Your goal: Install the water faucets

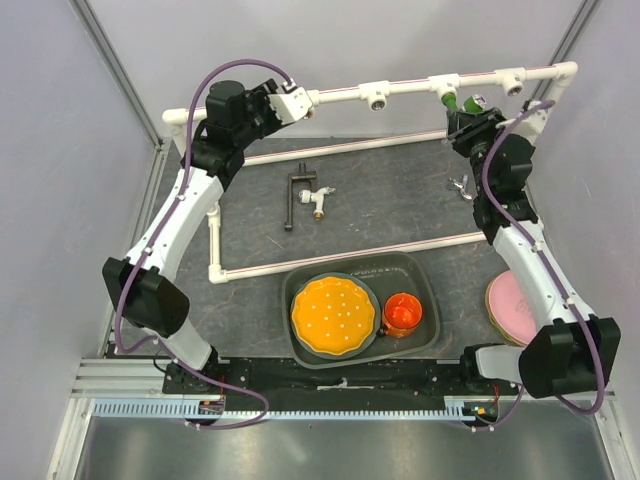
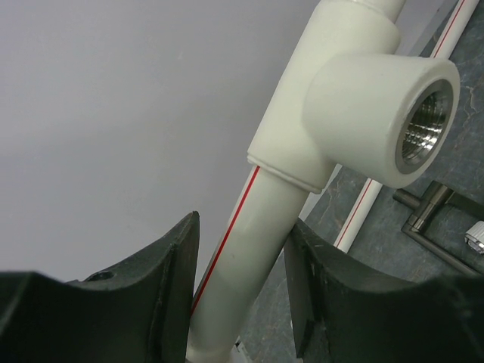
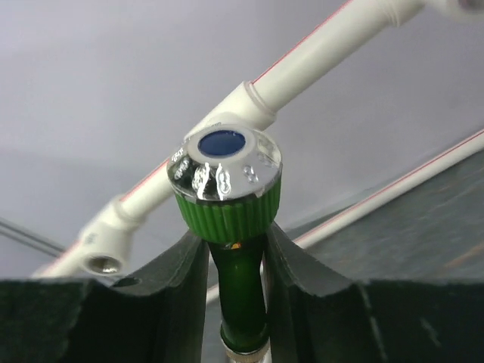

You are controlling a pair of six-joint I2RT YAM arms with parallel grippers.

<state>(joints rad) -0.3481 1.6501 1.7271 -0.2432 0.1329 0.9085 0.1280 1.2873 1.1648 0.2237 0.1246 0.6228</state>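
Tabletop [image 1: 400,200]: dark mat, walled on 3 sides. Pipe frame [image 1: 340,95]: white PVC, raised top rail at the far edge with tees facing forward, lower rails lying on the mat. Left gripper [image 2: 242,234]: at the left end of the top rail, jaws closed on the pipe just below a tee [image 2: 363,113] whose threaded metal mouth stands empty. Right gripper [image 3: 236,242]: up at the right part of the top rail, jaws clamped on the neck of the green faucet [image 3: 227,189], whose ribbed collar and silver cap with blue centre rise above the fingertips; the faucet sits against a rail tee, though the frames do not show whether it is threaded in. Tray [image 1: 425,275]: grey, near centre, holding 1 orange plate [image 1: 333,316] and 1 orange cup [image 1: 403,314] side by side. Pink plate [image 1: 508,305]: right of the tray, partly behind the right arm. Black-handled faucet [image 1: 320,200]: lying loose mid-mat inside the frame. Silvery faucet [image 1: 462,187]: tiny, on the mat near the right arm.
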